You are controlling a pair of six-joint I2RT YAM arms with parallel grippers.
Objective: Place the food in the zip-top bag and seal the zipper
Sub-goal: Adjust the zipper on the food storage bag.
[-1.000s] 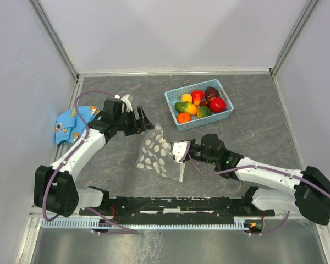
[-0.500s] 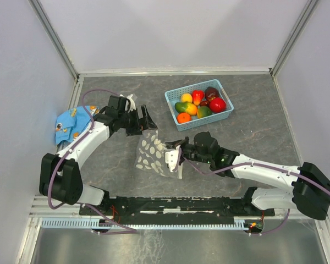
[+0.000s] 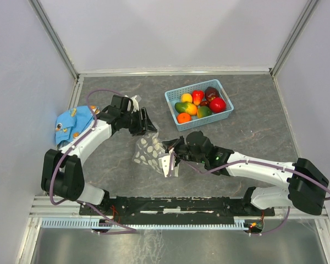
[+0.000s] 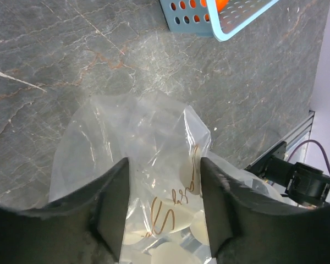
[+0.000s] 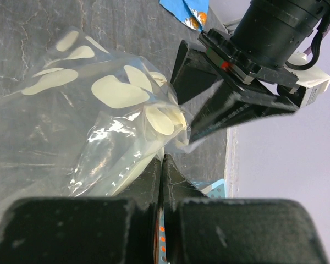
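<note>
The clear zip-top bag point(image 3: 149, 152) with white dots hangs crumpled above the table between both grippers. My left gripper point(image 3: 147, 124) is open at the bag's far edge. In the left wrist view the bag point(image 4: 137, 132) lies between its spread fingers point(image 4: 114, 204). My right gripper point(image 3: 171, 150) is shut on the bag's right edge. In the right wrist view its fingertips point(image 5: 163, 163) pinch the plastic point(image 5: 71, 110). The food point(image 3: 199, 103), red, orange, yellow, green and maroon pieces, sits in the blue basket point(image 3: 174, 113). I cannot make out the zipper strip.
A blue patterned cloth point(image 3: 72, 123) lies at the left wall and also shows in the right wrist view point(image 5: 181, 7). A corner of the basket point(image 4: 220, 25) shows at the top of the left wrist view. Grey walls close in the table on three sides.
My right gripper has moved left, carrying the bag's edge with it. My left gripper has stayed at the bag's far edge. The bag is more bunched up.
</note>
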